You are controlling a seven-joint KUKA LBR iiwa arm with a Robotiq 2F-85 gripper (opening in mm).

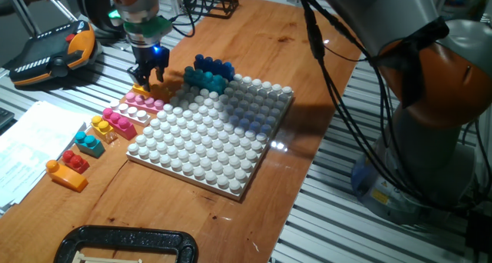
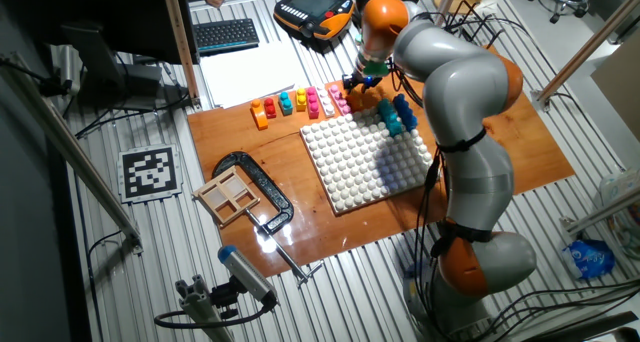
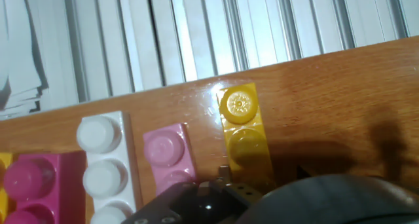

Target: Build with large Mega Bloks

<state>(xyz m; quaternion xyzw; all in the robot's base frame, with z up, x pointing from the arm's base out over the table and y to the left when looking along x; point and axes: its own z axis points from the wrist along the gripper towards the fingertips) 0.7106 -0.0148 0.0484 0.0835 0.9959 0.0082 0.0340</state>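
My gripper [image 1: 148,77] hangs just above a yellow two-stud brick [image 1: 140,88] at the far left of the white baseplate [image 1: 207,140]; its fingers stand apart and hold nothing. In the hand view the yellow brick [image 3: 243,129] lies on the wood, with a light pink brick [image 3: 170,152], a white brick [image 3: 105,165] and a magenta brick [image 3: 33,185] beside it. A blue brick [image 1: 214,65] and a teal brick [image 1: 206,79] sit at the baseplate's far corner. In the other fixed view the gripper [image 2: 355,82] is at the end of the brick row.
More loose bricks lie in a row left of the baseplate: magenta [image 1: 119,118], yellow [image 1: 101,126], teal, red [image 1: 89,144], orange [image 1: 68,173]. Papers [image 1: 31,140] lie at the left. A black clamp [image 1: 127,244] is at the front edge. A pendant [image 1: 54,51] lies behind.
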